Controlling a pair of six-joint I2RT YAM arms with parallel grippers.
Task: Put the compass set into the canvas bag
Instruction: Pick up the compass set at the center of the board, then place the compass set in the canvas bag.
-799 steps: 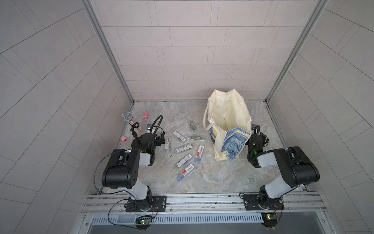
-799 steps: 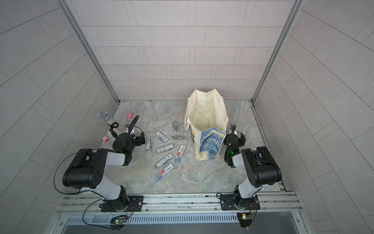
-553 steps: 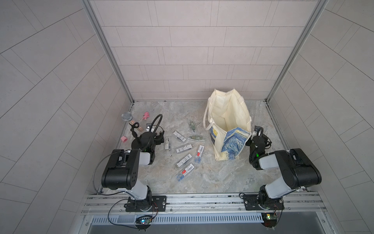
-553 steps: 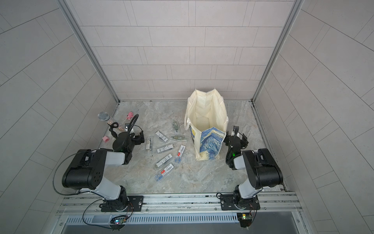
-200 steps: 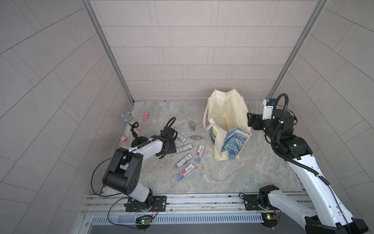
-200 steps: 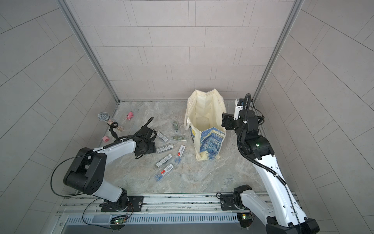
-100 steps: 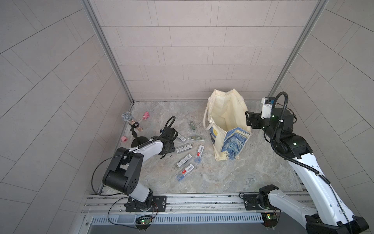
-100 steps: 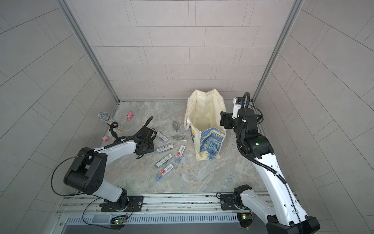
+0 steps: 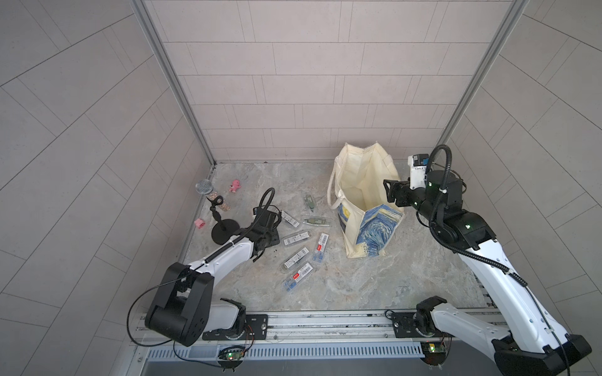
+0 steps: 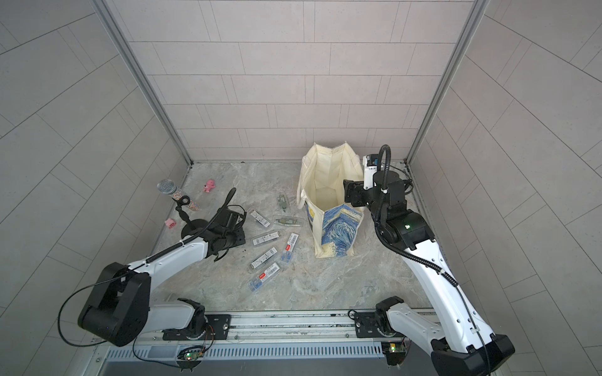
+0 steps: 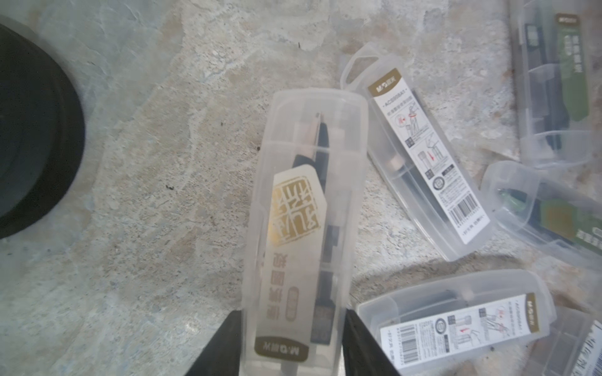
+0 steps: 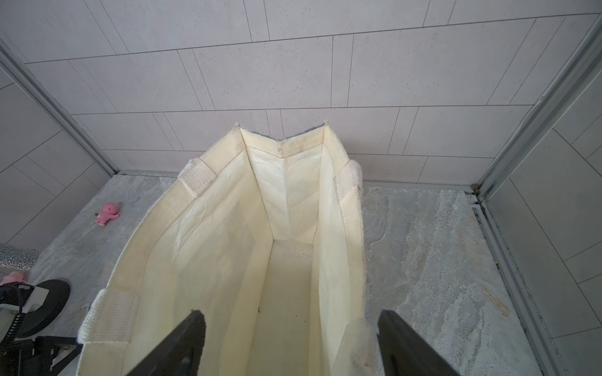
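Clear compass set (image 11: 303, 228) pinched in left tool (image 11: 292, 317) | right tool (image 12: 291, 314) wide open, empty, at canvas bag (image 12: 228, 244) mouth

Left wrist view: only the fingertips of the left tool (image 11: 292, 314) show, the rest is cut by the frame edge. The same edge cuts one end of the compass set (image 11: 303, 208). The black stand base (image 11: 32, 130) is mostly out of frame. The green-label cases (image 11: 553, 81) are blurred and their print is unreadable.

Both top views: the left tool, at 9 o'clock of the scattered cases (image 9: 296, 237), is hidden under its own wrist.

Right wrist view: one end of the canvas bag (image 12: 208, 228) is cut off. Only the tips of the right tool (image 12: 291, 312) show.
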